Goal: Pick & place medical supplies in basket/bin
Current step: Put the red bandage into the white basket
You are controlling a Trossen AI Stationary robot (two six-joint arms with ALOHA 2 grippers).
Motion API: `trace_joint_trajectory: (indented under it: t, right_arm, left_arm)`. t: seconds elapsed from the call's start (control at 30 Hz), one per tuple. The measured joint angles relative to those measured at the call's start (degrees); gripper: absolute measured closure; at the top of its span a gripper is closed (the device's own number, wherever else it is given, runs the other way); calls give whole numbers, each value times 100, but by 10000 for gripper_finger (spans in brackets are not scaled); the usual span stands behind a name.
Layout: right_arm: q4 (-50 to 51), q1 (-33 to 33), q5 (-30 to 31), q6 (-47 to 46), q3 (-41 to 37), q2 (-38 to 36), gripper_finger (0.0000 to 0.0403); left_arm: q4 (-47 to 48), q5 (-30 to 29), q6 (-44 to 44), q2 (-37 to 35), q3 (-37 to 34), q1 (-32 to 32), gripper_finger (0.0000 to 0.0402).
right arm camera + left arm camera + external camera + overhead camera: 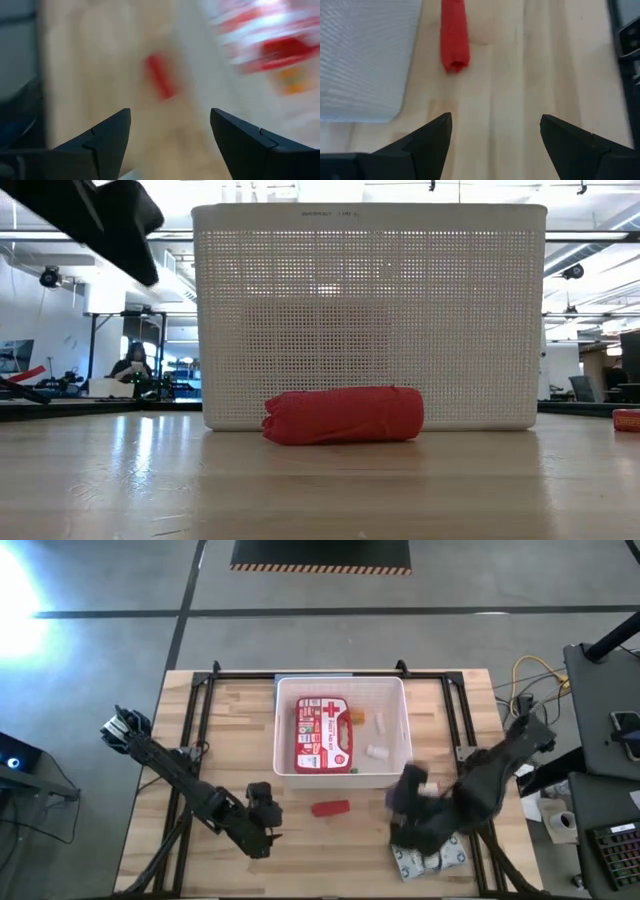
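Note:
The white bin point(285, 755) stands mid-table, and its perforated wall point(370, 310) fills the low view. Inside it lie the red first-aid case point(325, 734) and small white rolls point(377, 751). The red tube point(330, 808) lies on the wood in front of the bin's near wall, also seen as red tube point(345, 415) and red tube point(454, 37). My left gripper point(264, 814) point(495, 122) is open, left of the tube and pointing toward it. My right gripper point(402, 802) point(170, 115) is open and empty, near the bin's near right corner. The pale patterned soft pack point(432, 860) lies under the right arm.
Black rails point(200, 720) frame the wooden tabletop on the left and right. Bare wood lies between the tube and the table's near edge. A dark arm part point(110, 220) hangs in the low view's upper left. A small red thing point(627, 420) shows at that view's right edge.

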State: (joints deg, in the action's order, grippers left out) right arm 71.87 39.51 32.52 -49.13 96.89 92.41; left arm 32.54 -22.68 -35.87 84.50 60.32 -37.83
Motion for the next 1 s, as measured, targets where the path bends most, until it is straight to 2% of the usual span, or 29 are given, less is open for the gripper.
trace_joint_trajectory:
  t: [0.1, 0.33, 0.47, 0.6, 0.83, 1.0]
  right_arm:
    - [-308, 31, -649, 17, 0, 459, 138]
    - [-1262, -51, -710, 25, -69, 1556, 144]
    - [-1607, -202, -703, 595, -57, 2065, 152]
    - [-2060, -496, -897, 1101, -63, 2630, 156]
    - [-2090, -1018, -1170, 1636, 94, 3011, 156]
    - [-2143, -1205, -1164, 2570, 214, 2865, 148]
  left_arm:
    - [17, -9, 19, -106, -176, 36, 121]
    - [27, 7, -741, -481, -509, -27, 121]
    - [23, 7, -1198, -703, -526, -215, 121]
    - [24, 1, -1292, -783, -489, -410, 121]
    - [27, -16, -1793, -773, -431, -717, 121]
    - [25, -228, -2301, -771, -442, -1075, 121]
